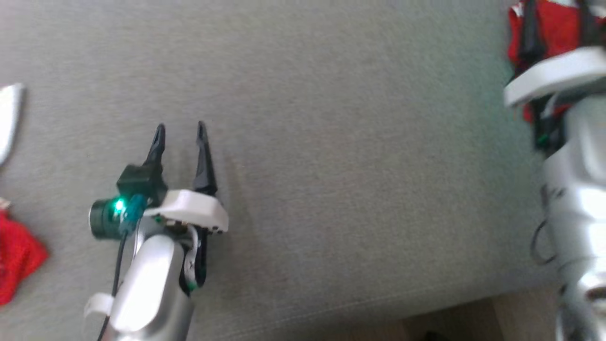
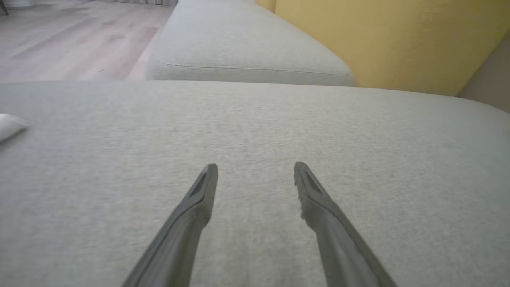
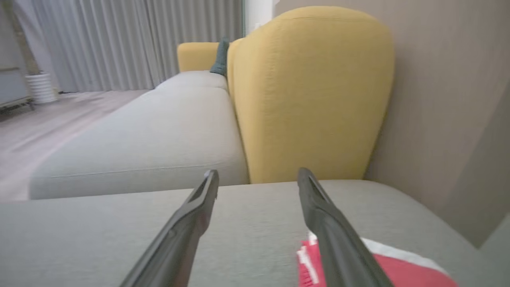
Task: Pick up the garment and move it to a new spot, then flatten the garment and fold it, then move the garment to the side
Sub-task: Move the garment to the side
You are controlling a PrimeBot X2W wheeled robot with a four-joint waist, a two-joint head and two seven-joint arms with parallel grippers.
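Garment [image 3: 414, 273] lies just beneath your right gripper [image 3: 258, 175], jaws wide, empty; left gripper [image 2: 255, 167], equally wide, stands well apart.

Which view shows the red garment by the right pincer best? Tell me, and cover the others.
The right wrist view: the red garment lies on the grey seat, white trim visible, partly behind the right pincer. In the head view it is a blurred red patch behind the right arm.

a home living room: grey sofa [image 3: 139, 147], yellow cushion [image 3: 310, 95], curtains [image 3: 119, 40].
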